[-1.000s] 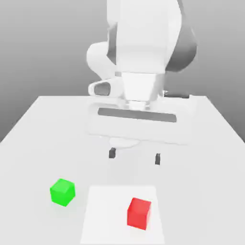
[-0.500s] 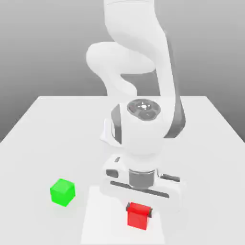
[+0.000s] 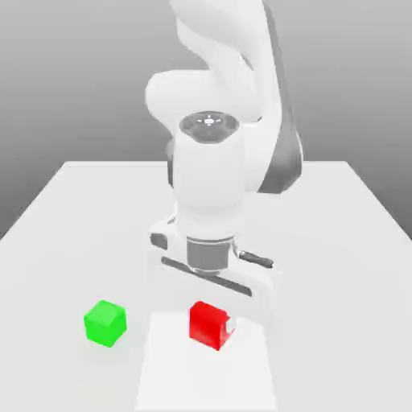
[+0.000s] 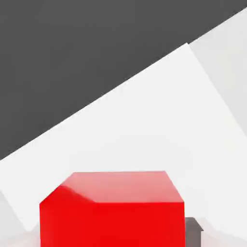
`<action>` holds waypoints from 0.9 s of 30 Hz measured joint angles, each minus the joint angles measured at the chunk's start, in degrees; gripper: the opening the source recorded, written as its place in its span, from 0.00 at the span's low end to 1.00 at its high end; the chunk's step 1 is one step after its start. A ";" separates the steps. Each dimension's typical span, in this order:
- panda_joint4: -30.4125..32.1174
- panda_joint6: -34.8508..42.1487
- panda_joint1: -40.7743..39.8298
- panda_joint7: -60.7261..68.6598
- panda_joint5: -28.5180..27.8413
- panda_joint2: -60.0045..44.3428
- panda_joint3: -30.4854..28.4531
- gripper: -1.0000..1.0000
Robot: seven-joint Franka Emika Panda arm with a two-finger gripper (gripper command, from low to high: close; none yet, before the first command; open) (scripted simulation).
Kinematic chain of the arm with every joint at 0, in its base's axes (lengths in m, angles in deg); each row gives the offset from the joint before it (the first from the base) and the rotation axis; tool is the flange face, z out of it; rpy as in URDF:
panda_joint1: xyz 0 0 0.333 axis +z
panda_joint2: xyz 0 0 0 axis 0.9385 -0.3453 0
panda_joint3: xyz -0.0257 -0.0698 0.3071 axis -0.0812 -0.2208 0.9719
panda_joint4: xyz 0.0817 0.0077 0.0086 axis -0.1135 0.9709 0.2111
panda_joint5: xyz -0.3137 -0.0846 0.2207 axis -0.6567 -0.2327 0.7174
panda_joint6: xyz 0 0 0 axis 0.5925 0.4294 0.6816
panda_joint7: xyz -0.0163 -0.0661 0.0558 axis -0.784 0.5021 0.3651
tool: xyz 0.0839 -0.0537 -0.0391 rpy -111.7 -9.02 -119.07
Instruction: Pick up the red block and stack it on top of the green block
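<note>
The red block (image 3: 204, 322) hangs a little above the table, with my gripper (image 3: 212, 326) shut on it from above. One fingertip (image 3: 230, 327) shows at the block's side toward the exterior view's right. In the hand view the red block (image 4: 113, 212) sits close up, with a dark fingertip (image 4: 194, 229) against its side. The green block (image 3: 105, 323) rests on the table, apart from the red one, toward the exterior view's left. The hand's wide white body (image 3: 211, 269) hovers above the held block.
A paler square patch (image 3: 205, 374) marks the white table (image 3: 72, 225) just below the held block. The arm's base and elbow (image 3: 217, 88) rise from the table, in from its far edge. A grey backdrop lies beyond.
The gripper came down from mid-table, shut on the red block, and has since lifted it and carried it toward the exterior view's left. The green block has not moved.
</note>
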 joint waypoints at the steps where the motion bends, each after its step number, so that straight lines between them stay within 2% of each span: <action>1: 0.33 0.17 -0.74 -1.80 0.36 0.57 -0.40 0.00; 10: 3.38 1.61 -7.97 -19.89 1.03 5.24 -3.73 0.00; 20: 6.83 2.63 -16.64 -42.36 -2.12 9.18 -6.72 0.00; 27: 6.54 -4.04 -17.87 -44.85 -3.12 2.33 -7.06 0.00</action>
